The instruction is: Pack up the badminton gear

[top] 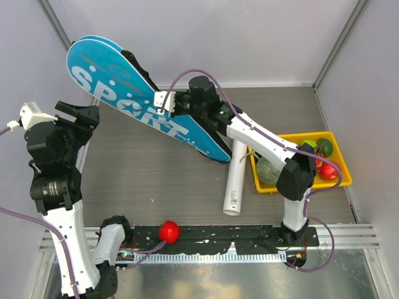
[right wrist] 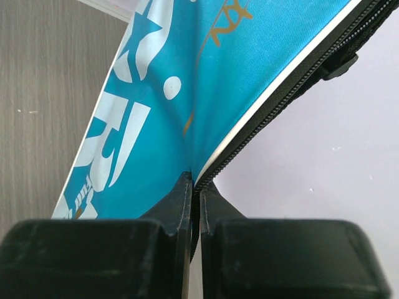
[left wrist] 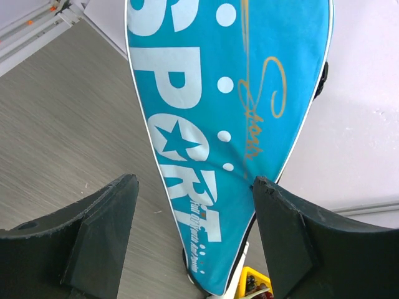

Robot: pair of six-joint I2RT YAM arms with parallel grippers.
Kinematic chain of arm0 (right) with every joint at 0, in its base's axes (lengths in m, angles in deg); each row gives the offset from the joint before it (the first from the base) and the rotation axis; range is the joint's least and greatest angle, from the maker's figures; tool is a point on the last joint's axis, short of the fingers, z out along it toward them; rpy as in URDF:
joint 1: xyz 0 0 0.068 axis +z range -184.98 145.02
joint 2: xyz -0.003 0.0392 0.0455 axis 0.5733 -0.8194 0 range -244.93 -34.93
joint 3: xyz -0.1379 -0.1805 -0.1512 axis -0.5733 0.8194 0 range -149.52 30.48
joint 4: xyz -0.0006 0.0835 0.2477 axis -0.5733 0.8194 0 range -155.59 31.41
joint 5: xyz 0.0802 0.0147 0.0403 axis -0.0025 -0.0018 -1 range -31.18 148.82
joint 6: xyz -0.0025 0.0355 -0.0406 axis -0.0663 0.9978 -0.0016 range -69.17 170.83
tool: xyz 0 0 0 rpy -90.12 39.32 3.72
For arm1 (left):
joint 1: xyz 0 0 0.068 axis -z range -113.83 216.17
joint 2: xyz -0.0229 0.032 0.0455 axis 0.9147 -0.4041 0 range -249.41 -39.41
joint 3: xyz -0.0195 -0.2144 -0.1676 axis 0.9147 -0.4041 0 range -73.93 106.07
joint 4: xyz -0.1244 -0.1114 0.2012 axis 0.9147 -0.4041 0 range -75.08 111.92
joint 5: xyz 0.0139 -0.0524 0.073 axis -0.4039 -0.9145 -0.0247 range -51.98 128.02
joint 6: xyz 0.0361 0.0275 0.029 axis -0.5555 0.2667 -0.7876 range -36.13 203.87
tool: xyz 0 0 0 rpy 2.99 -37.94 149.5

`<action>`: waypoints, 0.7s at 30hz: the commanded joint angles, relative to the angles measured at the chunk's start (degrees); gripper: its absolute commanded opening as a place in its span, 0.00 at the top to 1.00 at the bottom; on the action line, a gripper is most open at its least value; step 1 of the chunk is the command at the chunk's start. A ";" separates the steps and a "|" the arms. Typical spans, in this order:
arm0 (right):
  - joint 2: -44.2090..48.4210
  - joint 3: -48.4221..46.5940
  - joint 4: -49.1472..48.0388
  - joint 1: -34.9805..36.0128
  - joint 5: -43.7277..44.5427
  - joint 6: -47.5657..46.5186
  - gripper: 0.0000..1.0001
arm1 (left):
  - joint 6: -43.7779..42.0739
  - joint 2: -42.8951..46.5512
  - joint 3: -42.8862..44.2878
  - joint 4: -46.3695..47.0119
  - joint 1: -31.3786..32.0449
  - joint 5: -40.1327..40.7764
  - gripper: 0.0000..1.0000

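Bag: SPORT racket bag (top: 118, 87) aloft, right gripper (right wrist: 194, 185) pinching its edge
Left gripper (left wrist: 195, 184): wide, empty
Unpacked: white tube (top: 235, 177)

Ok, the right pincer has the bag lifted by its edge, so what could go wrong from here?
The right pincer grips only a thin fold at the zipper edge of the bag, so the bag could slip free. The bag's lower end appears to hang over the white tube beside the fruit tray; a swing might roll the tube. The left pincer is open and holds nothing, so the bag has no second support.
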 commanded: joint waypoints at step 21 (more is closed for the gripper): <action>4.75 20.26 -25.01 4.20 7.80 -33.44 0.95 | 3.88 -2.17 5.66 -8.17 -1.22 6.77 0.16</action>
